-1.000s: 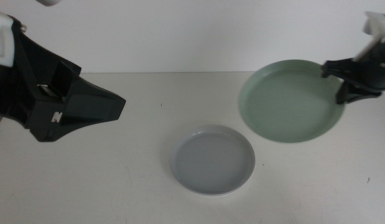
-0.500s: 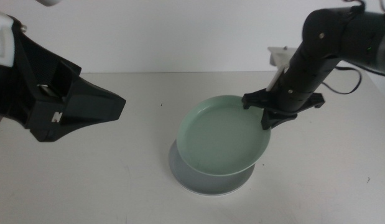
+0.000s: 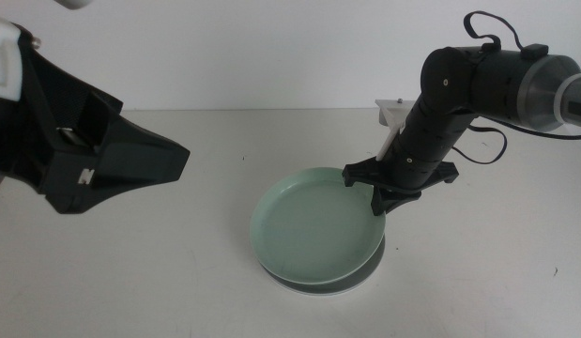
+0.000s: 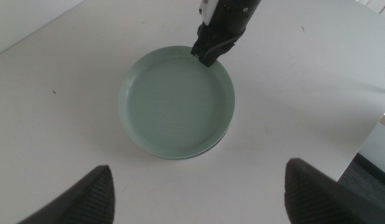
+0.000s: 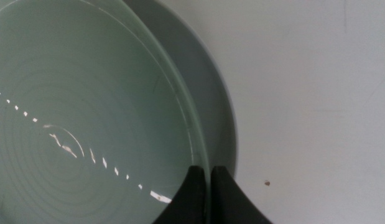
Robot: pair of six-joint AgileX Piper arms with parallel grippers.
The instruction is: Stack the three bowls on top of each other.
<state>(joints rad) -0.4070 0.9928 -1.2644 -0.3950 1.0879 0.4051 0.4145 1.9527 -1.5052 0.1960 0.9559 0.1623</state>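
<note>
The pale mint green bowl [image 3: 313, 221] lies on or just above the pale grey-blue bowl [image 3: 320, 288] at the table's middle and hides most of it. My right gripper [image 3: 379, 198] is shut on the green bowl's right rim. In the right wrist view its jaws [image 5: 205, 180] pinch the green bowl's [image 5: 86, 106] rim, and the grey-blue bowl [image 5: 212, 106] shows as a crescent beyond it. The left wrist view shows the green bowl [image 4: 176, 102] with a grey-blue sliver [image 4: 221, 138]. My left gripper [image 3: 130, 155] is open and empty, high at the left. The white bowl is out of view.
The white table [image 3: 478, 272] has bare surface on all sides of the stack. Its edge [image 4: 366, 134] shows in the left wrist view. A pale wall runs behind the table.
My right gripper has carried the green bowl from the far right, down and left, onto the grey-blue bowl. The left arm has not moved.
</note>
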